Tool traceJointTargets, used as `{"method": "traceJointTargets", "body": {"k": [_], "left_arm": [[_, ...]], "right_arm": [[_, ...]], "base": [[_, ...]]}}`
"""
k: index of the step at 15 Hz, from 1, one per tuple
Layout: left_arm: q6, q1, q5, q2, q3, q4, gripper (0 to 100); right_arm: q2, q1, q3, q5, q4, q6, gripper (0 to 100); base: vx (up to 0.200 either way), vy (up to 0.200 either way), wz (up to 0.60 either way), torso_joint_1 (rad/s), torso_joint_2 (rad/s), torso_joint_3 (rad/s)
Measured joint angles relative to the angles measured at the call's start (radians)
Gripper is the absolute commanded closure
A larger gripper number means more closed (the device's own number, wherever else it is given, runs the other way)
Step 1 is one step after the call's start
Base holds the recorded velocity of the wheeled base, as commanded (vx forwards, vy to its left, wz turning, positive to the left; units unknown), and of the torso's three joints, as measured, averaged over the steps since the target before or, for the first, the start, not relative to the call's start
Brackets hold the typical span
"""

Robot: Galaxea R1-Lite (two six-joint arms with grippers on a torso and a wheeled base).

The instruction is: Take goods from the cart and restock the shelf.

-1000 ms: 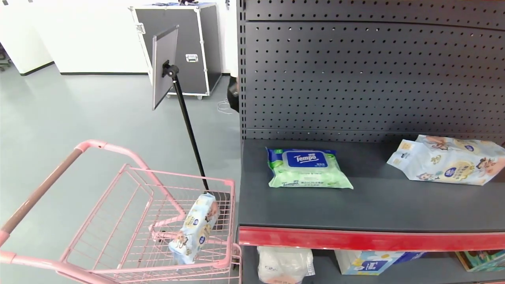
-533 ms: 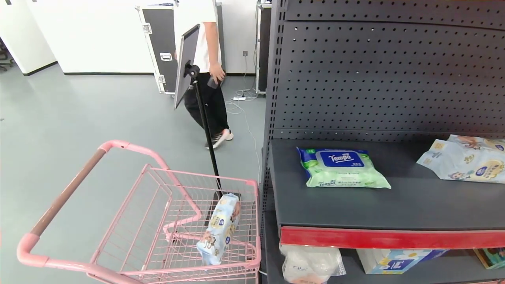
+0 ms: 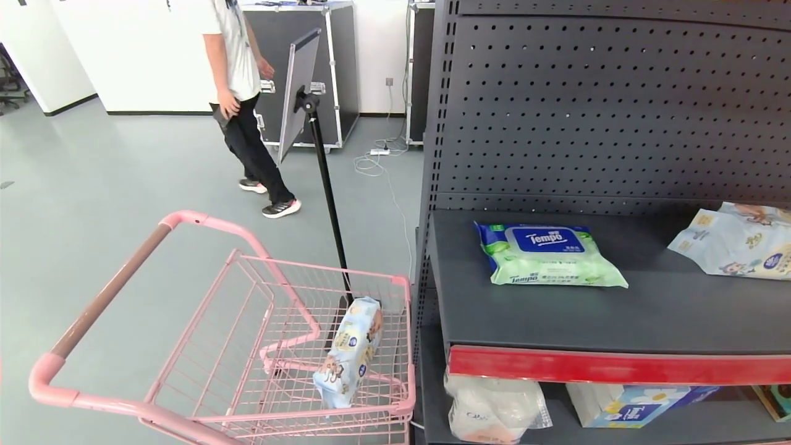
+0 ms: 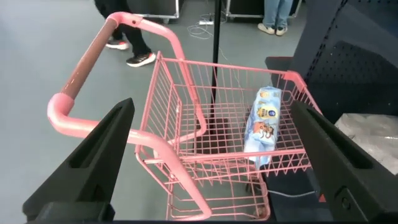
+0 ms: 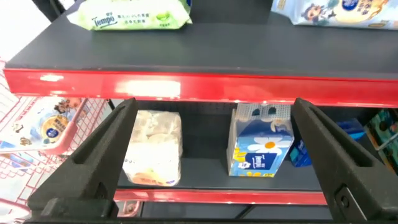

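A: Left side first. Left gripper (image 4: pixel 211 107)?

B: Jaws spread wide, nothing between them. It faces the pink cart (image 3: pixel 108 287) from the handle end and touches neither the handle (image 4: pixel 87 65) nor the wire.

A: Contents of the cart?

B: One item: the pack (image 3: pixel 352 349), blue and white with cartoon print. It lies lengthwise on the basket floor, at the end nearest the shelf. The left wrist view shows the same pack (image 4: pixel 264 124) at that far end.

A: Between cart and shelf?

B: A black stand pole (image 3: pixel 327 191) carrying a grey panel (image 3: pixel 298 93), its foot on the floor just behind the cart.

A: The shelf (image 3: pixel 587 315)?

B: Dark deck, red edge strip (image 3: pixel 618 368), pegboard back (image 3: pixel 605 105). A green wipes pack (image 3: pixel 550 254) lies flat toward the left end. Well apart from it, at the right, lies a flat printed pack (image 3: pixel 741 244), cut by the picture's edge.

A: Tier below?

B: A white bag (image 3: pixel 494 411) at the left, then a blue tissue box (image 3: pixel 630 402) standing upright beside it, not touching.

A: Right gripper (image 5: pixel 212 102)?

B: Jaws wide apart, empty. It is in front of the shelf at about the level of the red strip, clear of all goods.
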Motion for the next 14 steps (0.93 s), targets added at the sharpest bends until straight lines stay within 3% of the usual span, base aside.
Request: {"method": "traceJointTargets", "body": {"k": [14], "left_arm": [[0.001,0.0,0.0,0.0,0.0,0.0,0]], "right_arm": [[0.0,-0.001,0.001,-0.002,-0.001,-0.003,0]], "base": [[0.0,0.0,0.0,-0.146,0.37,0.221]]}}
